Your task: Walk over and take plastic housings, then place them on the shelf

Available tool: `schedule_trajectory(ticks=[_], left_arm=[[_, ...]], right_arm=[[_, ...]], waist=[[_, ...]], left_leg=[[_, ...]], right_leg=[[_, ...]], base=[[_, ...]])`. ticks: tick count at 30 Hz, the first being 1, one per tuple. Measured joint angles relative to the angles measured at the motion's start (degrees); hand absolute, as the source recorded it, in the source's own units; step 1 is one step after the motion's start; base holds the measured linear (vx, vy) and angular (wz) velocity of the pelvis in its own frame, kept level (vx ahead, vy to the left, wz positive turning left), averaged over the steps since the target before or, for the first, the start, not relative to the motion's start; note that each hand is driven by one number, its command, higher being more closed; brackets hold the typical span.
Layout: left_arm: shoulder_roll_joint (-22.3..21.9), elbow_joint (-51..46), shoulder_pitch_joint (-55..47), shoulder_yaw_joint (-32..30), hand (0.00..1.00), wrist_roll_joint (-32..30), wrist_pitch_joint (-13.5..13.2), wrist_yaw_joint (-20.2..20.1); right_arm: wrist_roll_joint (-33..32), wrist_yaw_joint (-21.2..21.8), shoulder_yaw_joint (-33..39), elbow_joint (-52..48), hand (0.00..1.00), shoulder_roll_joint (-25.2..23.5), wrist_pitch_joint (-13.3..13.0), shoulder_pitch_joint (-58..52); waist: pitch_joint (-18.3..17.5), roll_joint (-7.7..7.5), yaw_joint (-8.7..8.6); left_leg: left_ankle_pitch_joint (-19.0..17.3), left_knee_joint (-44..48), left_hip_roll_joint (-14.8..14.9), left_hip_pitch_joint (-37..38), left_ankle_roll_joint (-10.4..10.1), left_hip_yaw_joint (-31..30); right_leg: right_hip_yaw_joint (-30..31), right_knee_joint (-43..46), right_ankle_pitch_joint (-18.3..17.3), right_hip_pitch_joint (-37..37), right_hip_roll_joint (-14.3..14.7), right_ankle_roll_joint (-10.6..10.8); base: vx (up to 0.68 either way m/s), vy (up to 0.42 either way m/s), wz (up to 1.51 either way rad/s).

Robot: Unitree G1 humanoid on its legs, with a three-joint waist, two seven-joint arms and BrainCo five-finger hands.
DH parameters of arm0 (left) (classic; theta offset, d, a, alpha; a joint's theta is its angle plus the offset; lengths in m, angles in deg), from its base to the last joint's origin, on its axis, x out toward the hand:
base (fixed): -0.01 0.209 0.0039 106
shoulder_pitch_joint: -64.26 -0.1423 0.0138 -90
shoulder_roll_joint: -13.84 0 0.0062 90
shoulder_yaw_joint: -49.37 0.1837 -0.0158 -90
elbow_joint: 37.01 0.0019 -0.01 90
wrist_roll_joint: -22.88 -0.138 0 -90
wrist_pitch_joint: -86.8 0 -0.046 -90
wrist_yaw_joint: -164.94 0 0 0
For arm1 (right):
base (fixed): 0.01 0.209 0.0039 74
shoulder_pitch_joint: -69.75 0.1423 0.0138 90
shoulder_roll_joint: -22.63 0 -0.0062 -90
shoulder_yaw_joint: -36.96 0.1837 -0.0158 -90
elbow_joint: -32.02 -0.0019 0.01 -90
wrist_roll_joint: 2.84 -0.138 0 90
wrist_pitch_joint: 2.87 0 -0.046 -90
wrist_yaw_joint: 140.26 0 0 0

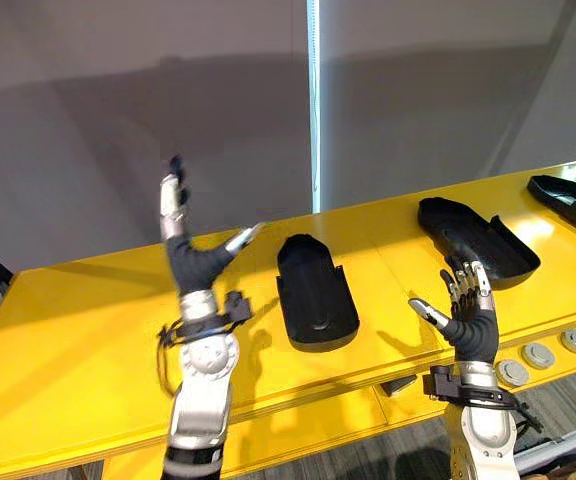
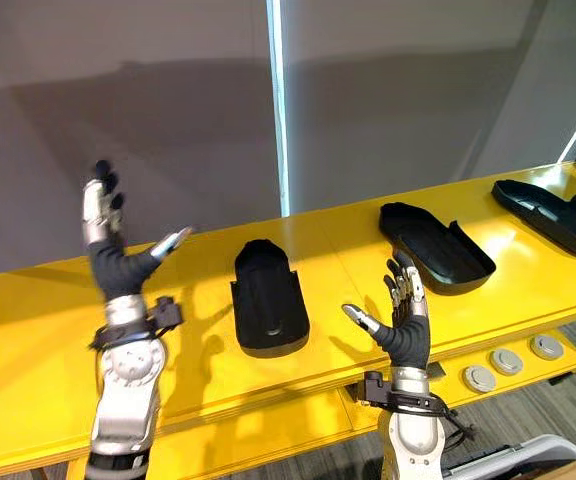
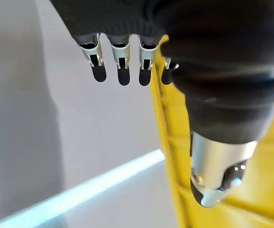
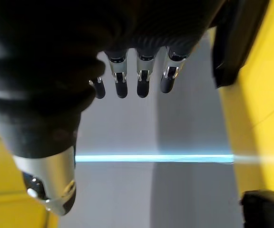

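Grey wall (image 1: 118,100) behind yellow table (image 1: 68,330) bearing housings (image 1: 316,290).

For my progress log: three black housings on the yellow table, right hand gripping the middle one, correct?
No: the right hand is open and empty, near the middle housing, as the left eye view shows. The yellow table does hold three.

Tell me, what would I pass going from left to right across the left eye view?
Left hand, raised → first black housing → second black housing → third black housing at the right edge. The right hand overlaps the second one, so I leave it out.
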Motion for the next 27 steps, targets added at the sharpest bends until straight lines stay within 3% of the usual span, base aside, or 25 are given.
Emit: schedule_trajectory(ticks=[2,3,10,11,18,22,27], left_arm=[[0.2,-1.3,-4.1,-3.1,0.0,0.3,-1.0,0.0],[0.5,-4.1,-12.8,-11.2,0.0,14.5,-7.0,-1.3],[0.4,-4.1,-12.9,-10.9,0.0,15.5,-7.4,-1.7],[0.2,-4.1,-13.0,-10.9,0.0,16.9,-7.4,-2.3],[-0.3,-2.9,-13.9,-8.5,0.0,24.0,-8.3,-6.1],[-0.3,-0.7,-13.9,-7.9,0.0,27.0,-8.6,-7.8],[-0.5,1.2,-13.7,-5.8,0.0,26.9,-8.6,-8.4]], right_arm=[[0.0,-0.3,3.2,0.0,0.0,0.3,-0.2,0.9],[0.0,-1.8,6.8,2.3,0.0,1.1,-0.6,4.1],[-0.2,-1.8,6.9,2.5,0.0,1.0,-0.6,3.8],[-0.2,-1.8,6.8,2.5,1.0,0.9,-0.6,3.8],[-0.3,-0.1,5.0,0.3,1.0,-4.1,-0.6,-2.5],[-0.3,4.2,-2.4,-6.5,1.0,-5.6,-0.6,-11.8],[-0.4,9.0,-7.1,-7.7,1.0,-5.4,-0.6,-20.9]], waist=[[0.0,-0.05,0.75],[0.7,-4.09,3.31],[1.3,-4.44,2.99],[2.0,-4.74,3.06],[4.7,-6.26,3.15],[5.3,-6.29,1.06],[5.4,-6.14,-0.3]], left_leg=[[0.3,0.0,-0.1,-0.9,0.1,-1.5],[0.6,-0.1,-0.6,-1.4,0.3,-2.2],[0.9,0.0,-0.7,-2.1,0.5,-3.3],[1.0,0.1,-0.6,-2.1,0.5,-3.4],[0.4,0.2,-1.0,-2.7,-0.2,-1.3],[-0.9,0.2,-1.0,-2.9,-0.2,3.5],[-2.3,0.4,-0.5,-0.9,0.1,7.9]], right_leg=[[-1.5,-0.1,-0.2,0.1,-0.2,0.2],[-2.6,0.2,-0.7,0.0,-0.9,0.6],[-3.6,0.2,-0.5,-0.1,-1.0,0.3],[-3.7,0.2,-0.5,-0.1,-1.0,0.3],[-1.1,0.3,-0.8,-2.3,-1.3,0.6],[3.5,1.0,-0.6,-5.4,-1.4,0.8],[7.9,1.0,0.1,-5.4,-0.7,0.9]], base=[[-0.01,0.004,0.38],[-0.01,0.001,0.17],[0.0,0.001,0.06],[-0.01,0.006,0.14],[-0.01,0.009,-0.18],[0.0,0.036,-0.53],[0.07,0.021,-0.49]])
